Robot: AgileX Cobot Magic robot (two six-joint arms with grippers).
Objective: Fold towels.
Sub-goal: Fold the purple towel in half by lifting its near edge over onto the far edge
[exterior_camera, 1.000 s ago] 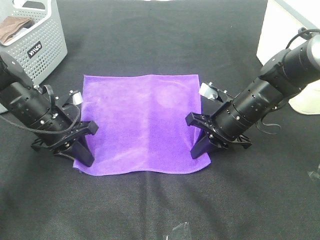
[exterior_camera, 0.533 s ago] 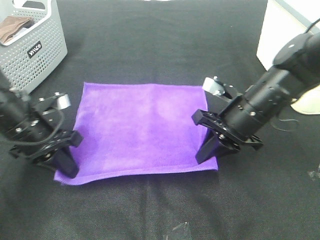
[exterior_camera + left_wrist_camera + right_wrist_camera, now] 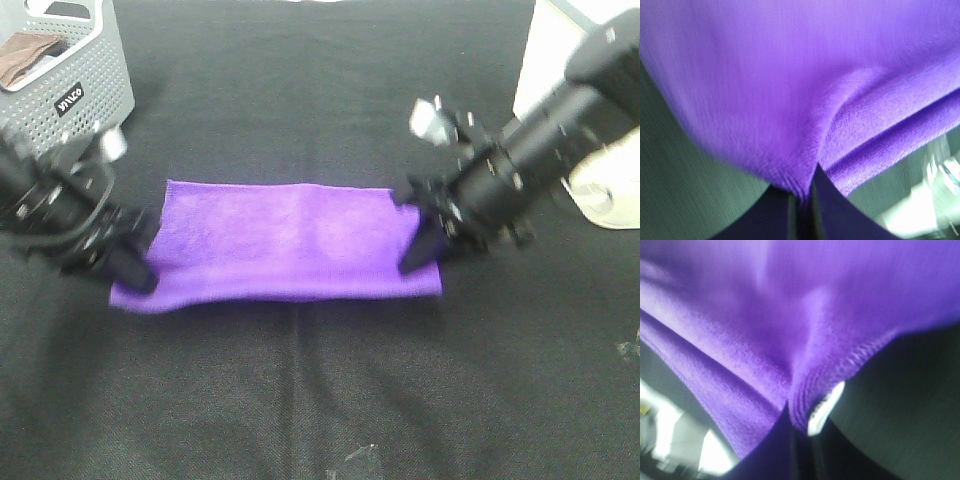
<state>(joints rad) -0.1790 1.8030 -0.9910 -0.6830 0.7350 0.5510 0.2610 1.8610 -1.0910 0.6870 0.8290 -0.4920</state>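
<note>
The bright purple towel [image 3: 280,240] lies on the black table, its near edge lifted and carried toward the far edge, so it shows as a wide, short band. My left gripper [image 3: 132,275] is shut on the towel's near left corner [image 3: 800,190]. My right gripper [image 3: 415,262] is shut on the near right corner [image 3: 800,410], where a small white tag [image 3: 824,407] shows beside the fingers. Both wrist views are filled with purple cloth pinched between the shut fingertips.
A grey perforated basket [image 3: 85,85] with a brown cloth [image 3: 25,55] in it stands at the far left. A white box [image 3: 545,60] and a pale round object [image 3: 610,195] sit at the far right. Black tabletop [image 3: 320,390] lies in front.
Both grippers have lifted the towel's near corners and moved them away toward the far edge; the visible towel has shrunk from a full square to a shallow band.
</note>
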